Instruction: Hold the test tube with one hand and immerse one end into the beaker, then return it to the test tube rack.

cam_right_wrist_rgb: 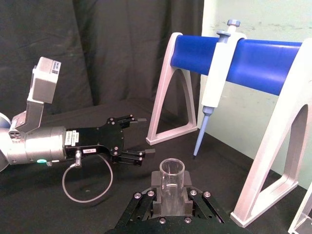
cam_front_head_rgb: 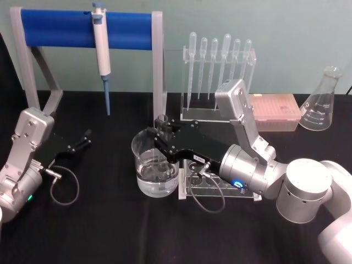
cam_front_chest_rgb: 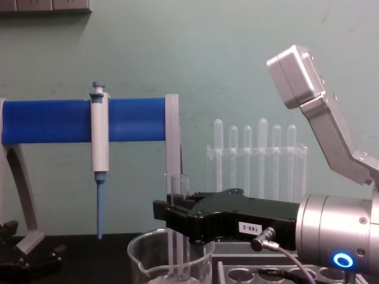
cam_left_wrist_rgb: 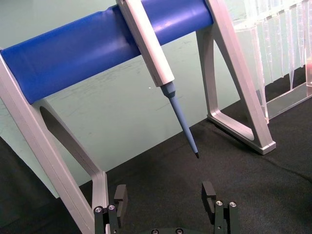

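black flat right gripper [cam_front_head_rgb: 161, 130] clamped on long clear glass test tube [cam_front_chest_rgb: 179, 184], held upright, lower end inside wide squat clear glass beaker [cam_front_head_rgb: 144, 165], beside clear holed rack [cam_front_head_rgb: 187, 181]; left gripper [cam_front_head_rgb: 85, 138] parked far left, fingers apart

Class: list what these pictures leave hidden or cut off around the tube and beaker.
- Lower end of the test tube: head view, under the right hand; chest view, lost at the bottom edge.
- The rack: head view, largely covered by that hand.
- Base of the beaker: chest view, cut off below.
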